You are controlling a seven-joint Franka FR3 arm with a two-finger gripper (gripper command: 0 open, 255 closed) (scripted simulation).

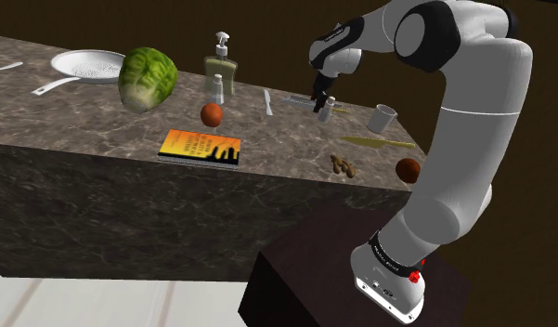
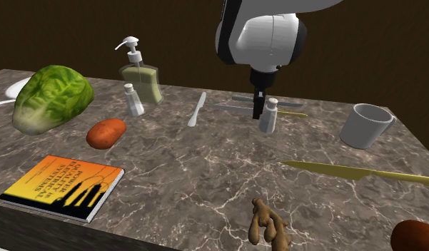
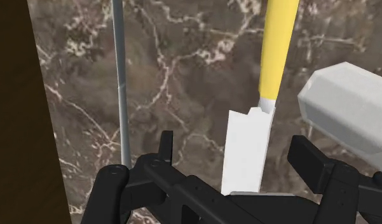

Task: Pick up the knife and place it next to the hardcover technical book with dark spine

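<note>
Up front: knobbly brown root and reddish-brown tuber, at the near edge of the counter in the second exterior view; the counter is brown marble with pale veins.
Book: lying flat near that same edge, toward the view's left; orange-to-yellow cover with a black skyline.
Middle ground: long olive-yellow knife toward the right; orange-brown potato toward the left; pale mug, upright.
Shaker: upright on the counter's far half.
Gripper: pointing down, low over the marble just behind the shaker; fingers spread apart, clasping nothing.
Knife: yellow handle, white blade, flat on the marble under the gripper; blade lies between the spread fingers, touched by neither; just beside the shaker, well apart from the book.
Grey utensil: thin, roughly parallel to the knife, on the side away from the shaker.
Further back: white table knife, second shaker, soap dispenser, green cabbage.
Backdrop: dark brown wall.
</note>
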